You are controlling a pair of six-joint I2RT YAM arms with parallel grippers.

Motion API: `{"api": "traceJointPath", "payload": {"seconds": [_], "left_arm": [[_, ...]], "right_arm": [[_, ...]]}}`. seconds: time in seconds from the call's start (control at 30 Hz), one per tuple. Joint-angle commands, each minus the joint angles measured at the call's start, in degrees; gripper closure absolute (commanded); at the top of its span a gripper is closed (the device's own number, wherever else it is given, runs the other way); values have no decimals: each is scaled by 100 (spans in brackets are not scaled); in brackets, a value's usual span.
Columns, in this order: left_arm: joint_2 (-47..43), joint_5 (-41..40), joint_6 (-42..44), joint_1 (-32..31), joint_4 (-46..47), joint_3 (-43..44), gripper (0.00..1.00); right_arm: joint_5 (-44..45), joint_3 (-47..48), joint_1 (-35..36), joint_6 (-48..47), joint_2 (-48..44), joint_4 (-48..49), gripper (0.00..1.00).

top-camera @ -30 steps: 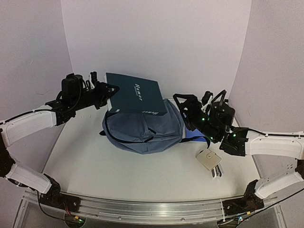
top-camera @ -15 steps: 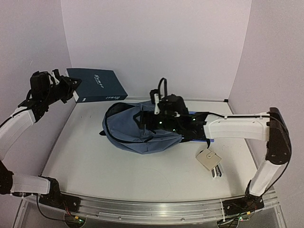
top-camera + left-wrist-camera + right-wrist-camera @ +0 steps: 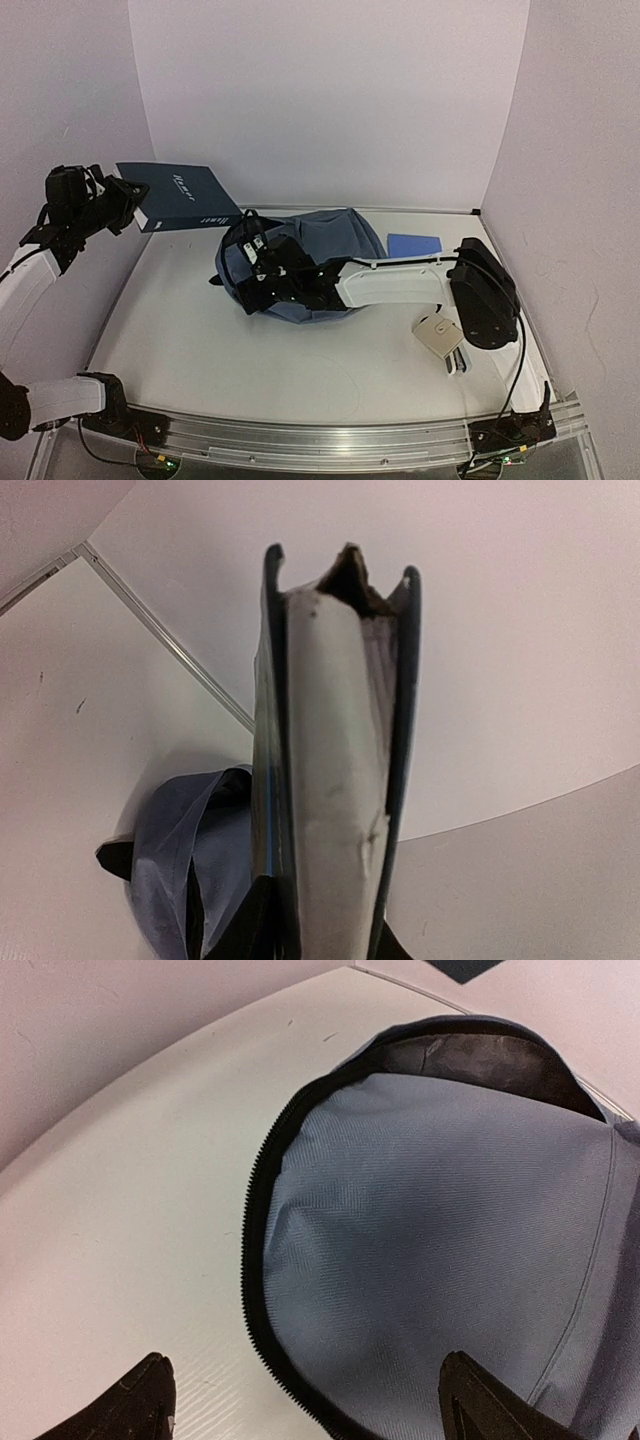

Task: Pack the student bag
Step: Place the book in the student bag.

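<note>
The student bag (image 3: 325, 240) lies slumped on the table (image 3: 180, 330), directly under your right claw (image 3: 256, 274), whose arm reaches across the bag from the right. In the right wrist view the bag (image 3: 430, 1220) fills the space ahead of the claw (image 3: 310, 1410). Its dark zipper (image 3: 258, 1250) curves between the two fingertips, with one tip over bare table and the other over the blue fabric. At the far end the bag's mouth gapes, showing dark lining. The claw's fingers stand wide apart with nothing between them, and you cannot tell whether they touch the fabric.

Your left claw (image 3: 122, 197) is up off the table, well left of the bag and near the back corner. It is clamped on a dark book (image 3: 180, 195). From the left wrist the book (image 3: 335, 750) rises straight out of the claw (image 3: 320, 937) with its page edges facing the camera. The bag (image 3: 175, 850) shows low to the book's left.

Behind the right claw, past the bag's right side, a flat bright-blue notebook (image 3: 414, 244) lies on the table. Nearer that arm's base rests a tan pouch (image 3: 438, 336), apart from the bag.
</note>
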Motion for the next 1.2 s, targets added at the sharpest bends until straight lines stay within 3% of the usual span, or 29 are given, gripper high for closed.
{"api": "traceJointPath", "payload": {"seconds": [0.0,0.07,0.17,0.37,0.57,0.7,0.87,1.07,1.17], "left_arm": [[-472,-237,-26,27,-13,9,79],[-625,-272,-45,27,-114,-7,79],[-796,-278,-52,27,-285,-5,79],[-1081,-224,-52,27,-640,12,79],[-1344,-60,-105,27,-841,60,78],[-1555,173,-105,27,-831,103,78],[-1767,423,-79,27,-943,183,78],[-1972,365,-117,27,-1250,-114,78],[-1983,547,-370,27,-955,-515,78]], "right_arm": [[439,773,14,-466,578,-232,11],[614,1058,21,-462,793,-262,12],[817,1304,23,-374,941,-265,22],[1117,1146,20,-94,621,-134,58],[1169,565,15,446,-113,245,82],[1854,169,-53,1228,-656,277,100],[2070,-610,-359,2245,-1516,305,100],[2001,-1078,-410,2537,-2422,390,100],[1803,-1287,-411,2611,-2796,537,100]]}}
